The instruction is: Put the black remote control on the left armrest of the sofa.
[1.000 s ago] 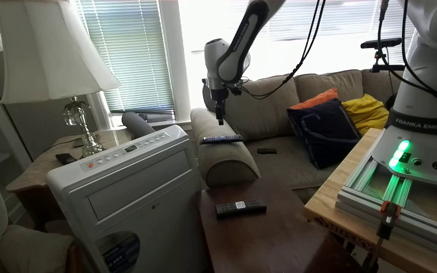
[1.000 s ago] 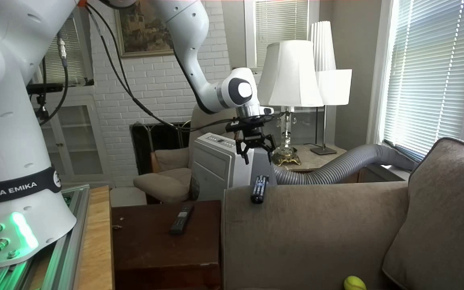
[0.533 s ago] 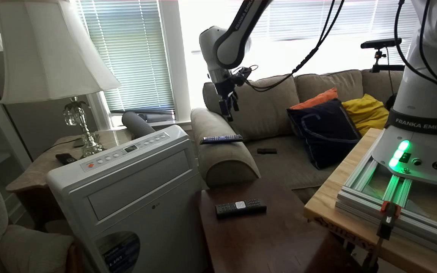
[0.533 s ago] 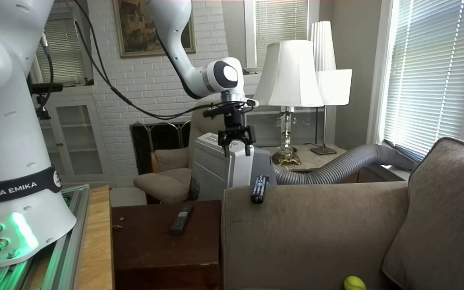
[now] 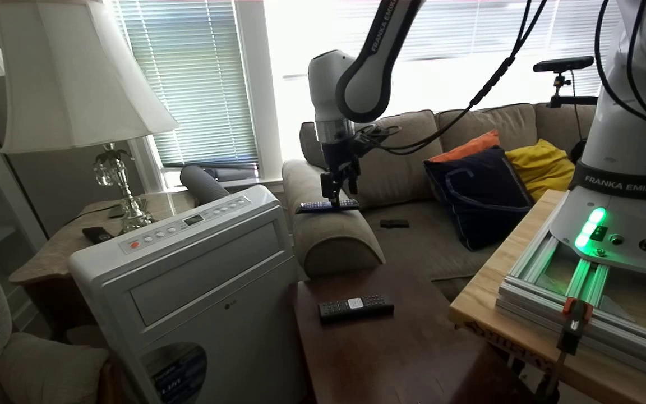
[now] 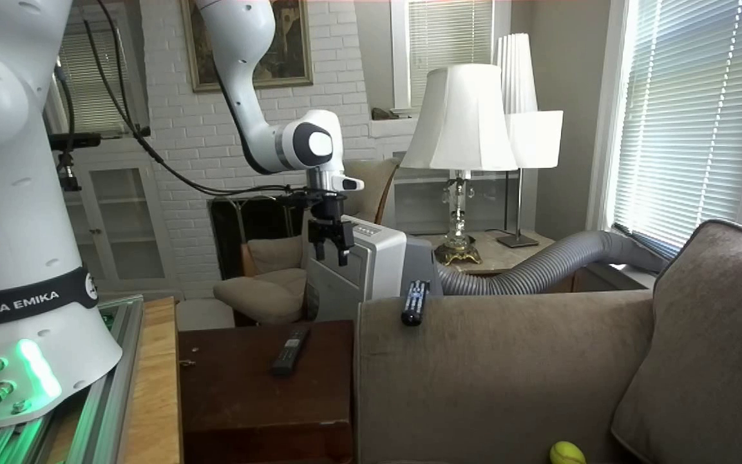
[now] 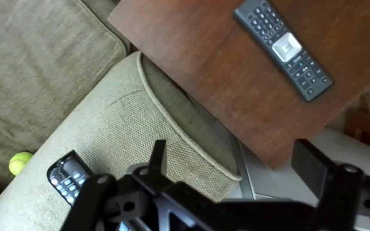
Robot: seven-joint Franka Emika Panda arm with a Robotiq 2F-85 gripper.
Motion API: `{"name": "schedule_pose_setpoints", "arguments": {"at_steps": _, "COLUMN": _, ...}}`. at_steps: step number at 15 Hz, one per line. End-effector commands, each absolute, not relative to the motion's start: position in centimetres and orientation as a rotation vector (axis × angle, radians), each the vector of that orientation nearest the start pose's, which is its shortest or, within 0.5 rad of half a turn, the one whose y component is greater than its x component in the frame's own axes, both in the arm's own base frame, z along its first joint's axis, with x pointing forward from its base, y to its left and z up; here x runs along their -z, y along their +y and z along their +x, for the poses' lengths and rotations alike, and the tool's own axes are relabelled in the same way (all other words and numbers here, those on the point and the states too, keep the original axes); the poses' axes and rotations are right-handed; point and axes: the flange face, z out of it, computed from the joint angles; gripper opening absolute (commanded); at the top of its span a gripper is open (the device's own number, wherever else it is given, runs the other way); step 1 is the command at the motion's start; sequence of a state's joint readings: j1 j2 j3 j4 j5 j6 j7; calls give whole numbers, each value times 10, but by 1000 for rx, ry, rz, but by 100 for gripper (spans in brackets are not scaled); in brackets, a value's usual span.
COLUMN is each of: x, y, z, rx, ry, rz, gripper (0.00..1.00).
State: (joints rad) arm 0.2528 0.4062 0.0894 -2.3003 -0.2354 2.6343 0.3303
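The hand (image 7: 231,155) is spread wide, nothing held; what seems the black remote (image 5: 395,223) is seen on the sofa (image 5: 396,168), past the bench (image 5: 390,359) edge. Through likeness, the bench remote (image 5: 356,310) might be grabbed instead.

In both exterior views, white capitals on the black band (image 5: 628,183) around the robot's base (image 5: 631,147) read "FRANKA EMIKA". In an exterior view, the same name runs up its arm (image 5: 383,33). The white appliance (image 5: 233,292) bears an "LG" logo. Lettering on its dark oval label (image 5: 172,373), the wooden bench's (image 5: 483,294) edge and a remote's (image 7: 286,48) buttons cannot be read surely.
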Motion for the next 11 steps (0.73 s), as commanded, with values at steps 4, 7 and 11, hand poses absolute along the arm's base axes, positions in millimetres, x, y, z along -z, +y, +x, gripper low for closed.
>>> {"name": "schedule_pose_setpoints", "arguments": {"at_steps": 4, "x": -150, "y": 181, "z": 468, "rx": 201, "ry": -186, "rz": -3203, "gripper": 100}}
{"name": "schedule_pose_setpoints", "arguments": {"at_steps": 7, "x": -147, "y": 179, "z": 468, "rx": 262, "ry": -146, "rz": -3219, "gripper": 100}}
{"name": "schedule_pose_setpoints", "arguments": {"at_steps": 11, "x": -147, "y": 179, "z": 468, "rx": 265, "ry": -142, "rz": -3219, "gripper": 100}}
